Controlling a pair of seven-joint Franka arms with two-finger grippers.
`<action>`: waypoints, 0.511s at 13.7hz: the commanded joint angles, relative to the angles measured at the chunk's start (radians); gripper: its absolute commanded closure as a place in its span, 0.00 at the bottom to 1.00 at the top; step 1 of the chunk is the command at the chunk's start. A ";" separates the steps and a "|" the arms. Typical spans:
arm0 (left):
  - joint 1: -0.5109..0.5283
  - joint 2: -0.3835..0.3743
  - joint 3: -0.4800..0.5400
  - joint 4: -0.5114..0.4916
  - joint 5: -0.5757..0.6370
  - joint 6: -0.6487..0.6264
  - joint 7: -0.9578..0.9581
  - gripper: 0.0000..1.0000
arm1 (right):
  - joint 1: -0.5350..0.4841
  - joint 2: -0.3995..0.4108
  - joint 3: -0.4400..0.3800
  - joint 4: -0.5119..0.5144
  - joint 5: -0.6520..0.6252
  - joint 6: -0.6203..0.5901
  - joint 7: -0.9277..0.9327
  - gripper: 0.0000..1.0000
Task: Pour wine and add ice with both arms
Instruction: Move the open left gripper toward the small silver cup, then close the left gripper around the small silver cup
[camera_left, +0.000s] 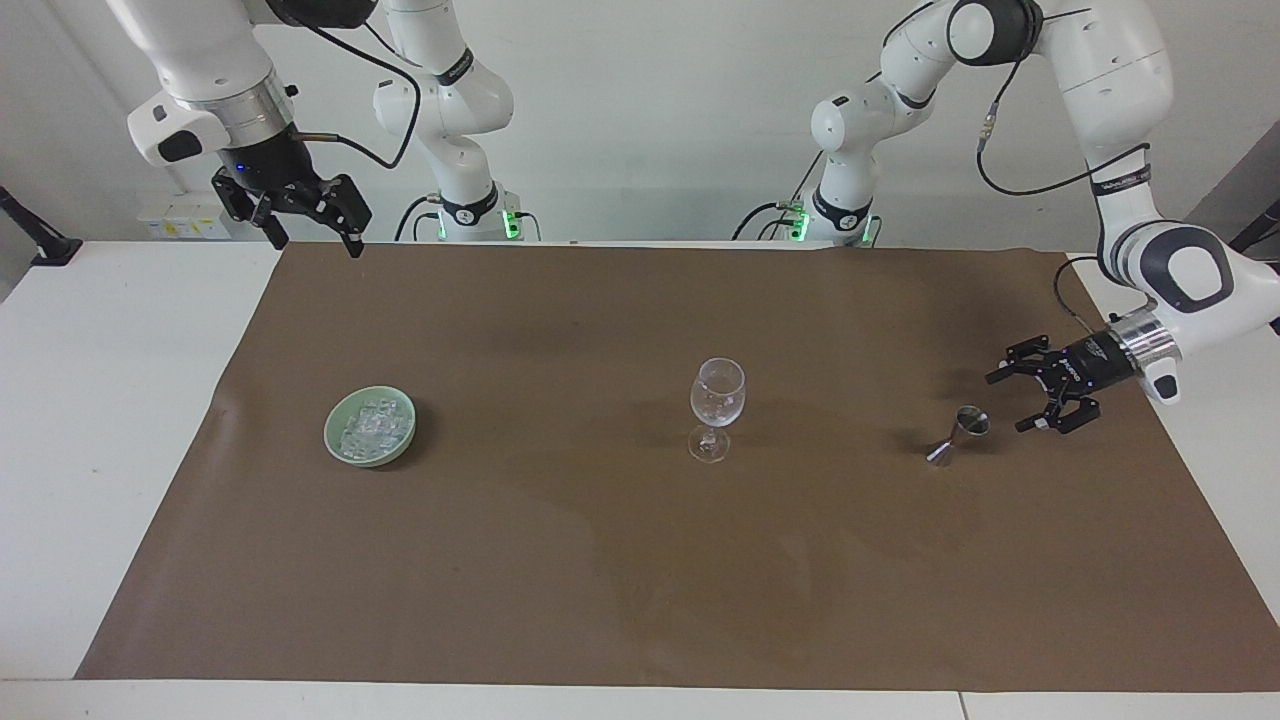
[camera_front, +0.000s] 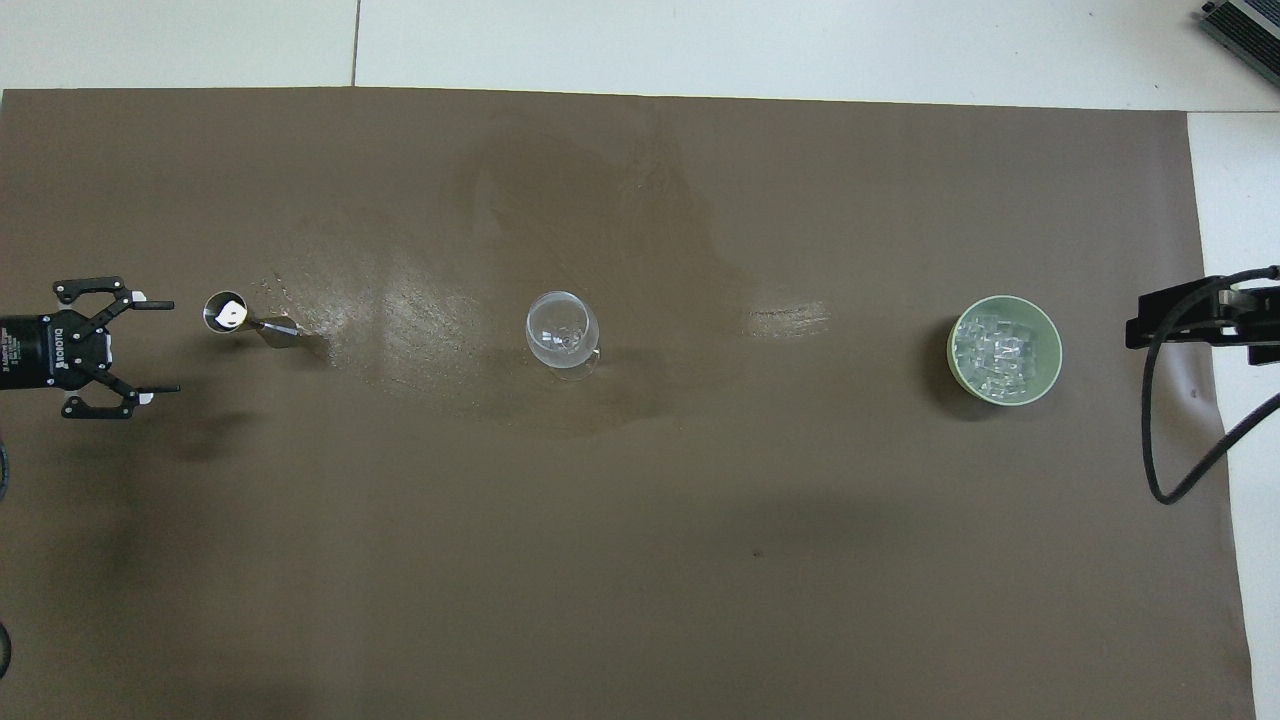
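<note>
Ice (camera_left: 371, 431) — clear glassy cubes, heaped

Count at this frame. Two arms (camera_left: 1150, 80) (camera_left: 200, 60) are showing, each carrying one gripper: left gripper (camera_left: 1012, 400), right gripper (camera_left: 315, 243). One wine glass (camera_left: 717, 400), one metal jigger (camera_left: 960, 433) and one green bowl (camera_left: 338, 449) are standing on one brown mat (camera_left: 640, 560). Ice (camera_left: 372, 426) is lying heaped in the bowl; cubes too many to count.
</note>
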 joint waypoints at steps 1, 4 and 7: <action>0.038 0.134 -0.019 0.129 -0.022 -0.109 0.118 0.00 | -0.002 -0.015 -0.002 -0.011 0.027 -0.007 -0.016 0.00; 0.141 0.204 -0.132 0.171 -0.050 -0.134 0.094 0.00 | -0.002 -0.015 -0.002 -0.011 0.027 -0.007 -0.016 0.00; 0.162 0.265 -0.148 0.222 -0.096 -0.116 -0.176 0.00 | -0.002 -0.015 -0.002 -0.011 0.027 -0.007 -0.016 0.00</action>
